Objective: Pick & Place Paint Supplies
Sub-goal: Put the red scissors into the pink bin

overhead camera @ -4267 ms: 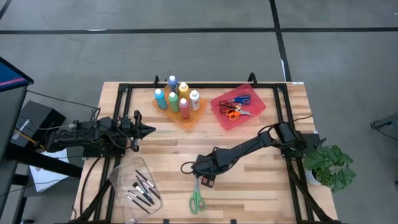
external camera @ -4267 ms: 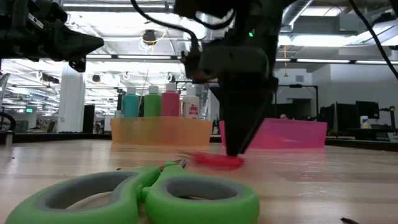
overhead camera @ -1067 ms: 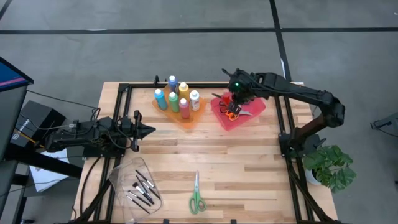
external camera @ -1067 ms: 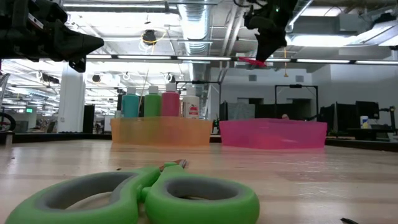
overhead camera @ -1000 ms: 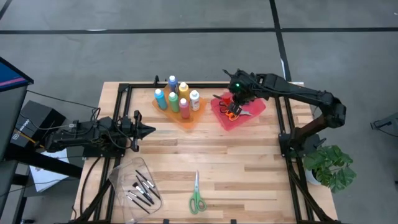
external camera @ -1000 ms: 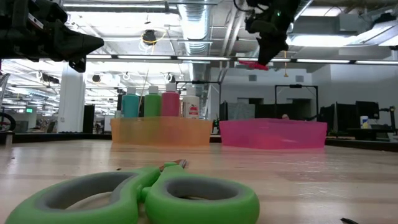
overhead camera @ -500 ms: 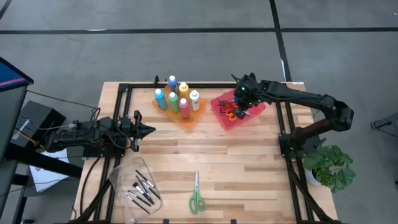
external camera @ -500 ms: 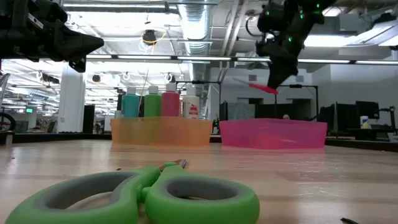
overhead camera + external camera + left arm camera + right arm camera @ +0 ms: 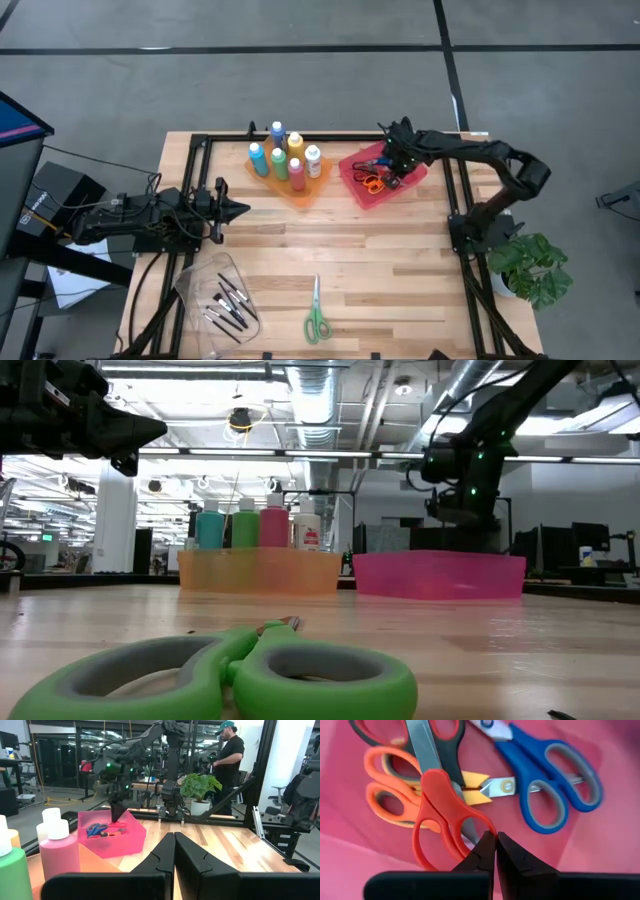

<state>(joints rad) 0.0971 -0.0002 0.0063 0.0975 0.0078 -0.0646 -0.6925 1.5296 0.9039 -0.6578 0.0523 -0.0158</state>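
I have the right gripper (image 9: 496, 851) down inside the far-right pink tray (image 9: 410, 185), fingers pinched together, holding the red scissors (image 9: 442, 815) by a handle loop; left gripper (image 9: 238, 210) closed, waiting.

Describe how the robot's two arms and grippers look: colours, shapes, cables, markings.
Both arms are dark, jointed links. The left gripper tapers to a point, with black cables trailing behind the arm. The right arm carries small green lights near its wrist; its right gripper has two dark, wedge-shaped fingers with angular edges. No lettering is legible.
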